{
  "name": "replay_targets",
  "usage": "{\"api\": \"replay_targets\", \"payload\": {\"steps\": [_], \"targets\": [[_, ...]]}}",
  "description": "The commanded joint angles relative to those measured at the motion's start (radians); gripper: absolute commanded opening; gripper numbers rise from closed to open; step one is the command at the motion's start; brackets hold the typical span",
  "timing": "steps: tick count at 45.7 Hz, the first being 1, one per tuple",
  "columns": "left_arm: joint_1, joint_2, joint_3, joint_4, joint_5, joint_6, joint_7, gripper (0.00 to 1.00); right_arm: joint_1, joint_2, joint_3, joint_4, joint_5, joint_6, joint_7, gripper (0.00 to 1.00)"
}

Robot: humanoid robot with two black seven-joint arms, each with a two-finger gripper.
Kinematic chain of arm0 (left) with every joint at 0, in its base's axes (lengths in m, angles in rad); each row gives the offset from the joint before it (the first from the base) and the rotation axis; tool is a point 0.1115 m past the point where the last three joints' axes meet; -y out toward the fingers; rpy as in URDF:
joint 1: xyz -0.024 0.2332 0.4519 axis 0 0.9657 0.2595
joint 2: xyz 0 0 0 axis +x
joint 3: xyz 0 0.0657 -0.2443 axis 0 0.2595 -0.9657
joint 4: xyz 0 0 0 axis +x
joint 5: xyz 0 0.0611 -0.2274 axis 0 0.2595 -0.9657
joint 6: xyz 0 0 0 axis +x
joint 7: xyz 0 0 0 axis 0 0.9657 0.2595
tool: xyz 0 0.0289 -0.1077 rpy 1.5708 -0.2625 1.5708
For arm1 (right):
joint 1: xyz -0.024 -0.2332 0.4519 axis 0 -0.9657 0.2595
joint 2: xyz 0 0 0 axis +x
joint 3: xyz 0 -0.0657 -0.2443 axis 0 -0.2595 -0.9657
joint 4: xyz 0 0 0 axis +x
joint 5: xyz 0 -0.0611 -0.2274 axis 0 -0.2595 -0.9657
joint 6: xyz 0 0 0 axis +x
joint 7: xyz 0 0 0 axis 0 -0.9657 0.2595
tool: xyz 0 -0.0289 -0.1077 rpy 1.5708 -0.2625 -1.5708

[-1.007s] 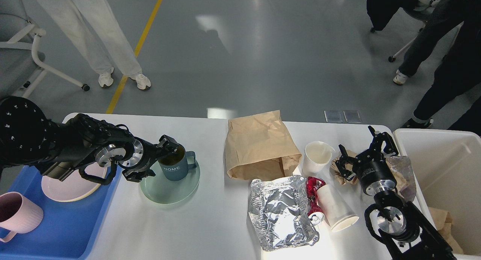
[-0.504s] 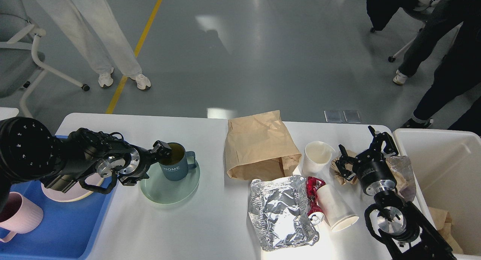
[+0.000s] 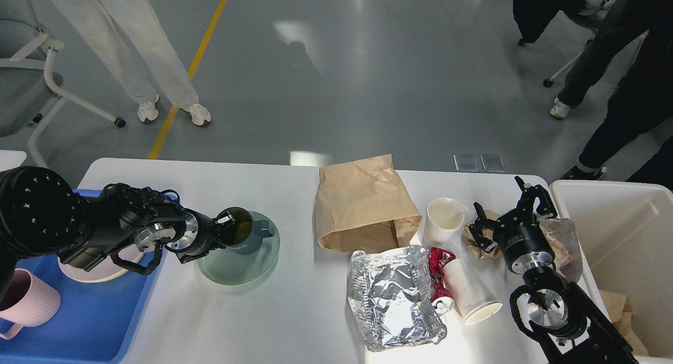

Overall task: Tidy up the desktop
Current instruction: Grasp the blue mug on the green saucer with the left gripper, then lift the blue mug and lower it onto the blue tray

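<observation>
Desk: large white rectangular tabletop with rounded corners, spanning the view and carrying all listed items.

White open-topped plastic bin: set against the desk's right edge.

Blue plastic tray: at the left edge, holding a pink round plate and a pink ribbed mug.

Brown paper bag: at the far edge, mid-desk. Crumpled foil tray, white paper cups and a crushed red drink can: clustered toward the right front.

Pale green round saucer: left of centre, bearing a blue-grey ceramic mug.

Change noted: a second ago the mug stood upright; it is now tipped toward the tray, so a transfer is judged under way.

Left gripper: closed over the mug's rim.

Right gripper: fingers spread, empty, over brown crumpled paper near the bin.
</observation>
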Motion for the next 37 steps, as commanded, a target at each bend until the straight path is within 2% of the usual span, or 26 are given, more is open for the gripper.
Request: {"api": "replay_targets", "payload": {"steps": [1,11,13,15,16,20,26,33,37], "targets": [[-0.004,0.000,-0.001,0.000,0.011,-0.004,0.002,0.00,0.000,-0.001,0.000,0.000,0.000,0.000,0.000,1.00],[-0.035,0.002,0.006,-0.012,0.031,-0.062,0.003,0.00,0.000,0.000,0.000,0.000,0.000,0.000,0.000,1.00],[-0.075,0.011,0.017,-0.032,0.031,-0.088,0.014,0.00,0.000,0.000,0.000,0.000,0.000,0.000,0.000,1.00],[-0.133,0.032,0.039,-0.075,0.033,-0.118,0.043,0.00,0.000,0.000,0.000,0.000,0.000,0.000,0.000,1.00],[-0.203,0.060,0.072,-0.133,0.034,-0.147,0.081,0.00,0.000,0.000,0.000,0.000,0.000,0.000,0.000,1.00],[-0.378,0.085,0.137,-0.238,0.050,-0.202,0.123,0.00,0.000,-0.001,-0.001,0.000,0.000,0.000,0.000,1.00],[-0.657,0.100,0.256,-0.431,0.111,-0.240,0.121,0.00,0.000,-0.001,0.000,0.000,0.000,0.000,0.000,1.00],[-0.981,0.112,0.312,-0.684,0.238,-0.245,0.123,0.00,0.000,0.000,0.000,0.000,0.000,0.000,0.000,1.00],[-1.121,0.111,0.336,-0.788,0.266,-0.285,0.120,0.00,0.000,-0.001,0.000,0.000,0.000,0.000,0.000,1.00]]}}
